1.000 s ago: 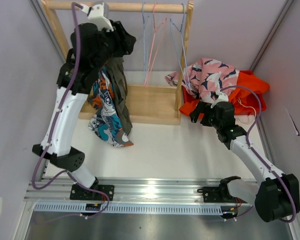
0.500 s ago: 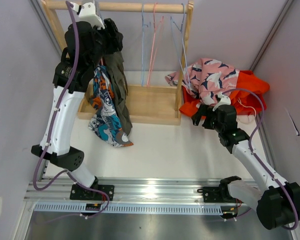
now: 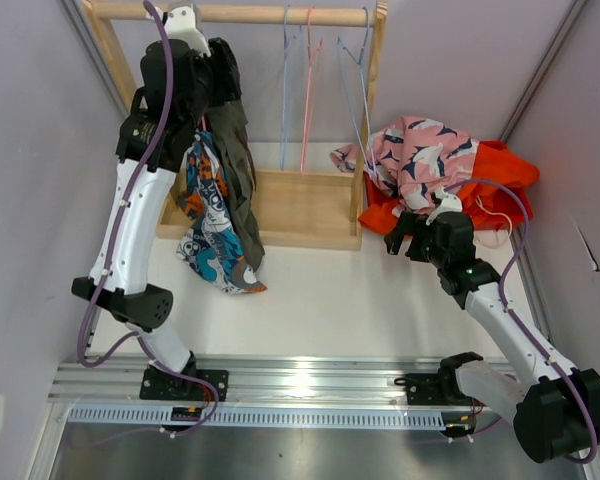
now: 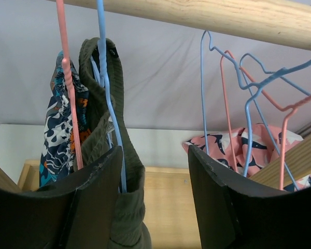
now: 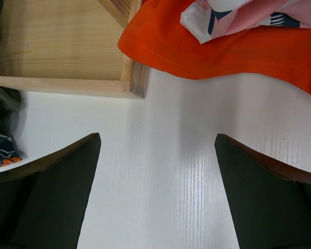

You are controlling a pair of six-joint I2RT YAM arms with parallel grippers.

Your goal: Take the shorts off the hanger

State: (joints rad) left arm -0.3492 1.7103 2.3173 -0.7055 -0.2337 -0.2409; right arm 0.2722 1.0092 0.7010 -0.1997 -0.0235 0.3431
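Note:
Olive green shorts (image 3: 238, 170) hang on a blue hanger (image 4: 108, 98) at the left of the wooden rail (image 4: 197, 13). Cartoon-print shorts (image 3: 208, 225) hang beside them on a pink hanger (image 4: 70, 104). My left gripper (image 3: 220, 75) is open, high under the rail. In the left wrist view (image 4: 154, 150) its left finger overlaps the olive shorts (image 4: 106, 83), with nothing gripped. Pink patterned shorts (image 3: 420, 150) lie on orange shorts (image 3: 495, 170) at the right. My right gripper (image 3: 405, 232) is open and empty over the table (image 5: 156, 137). Navy shorts are not in view.
The rack's wooden base (image 3: 300, 205) lies between the arms, its corner (image 5: 137, 88) just ahead of the right gripper. Several empty blue and pink wire hangers (image 3: 305, 90) hang mid-rail and near the right post (image 3: 360, 80). Grey walls close both sides.
My left arm has swung left, still near the rail above the olive shorts. My right gripper has shifted slightly and stays open over the table.

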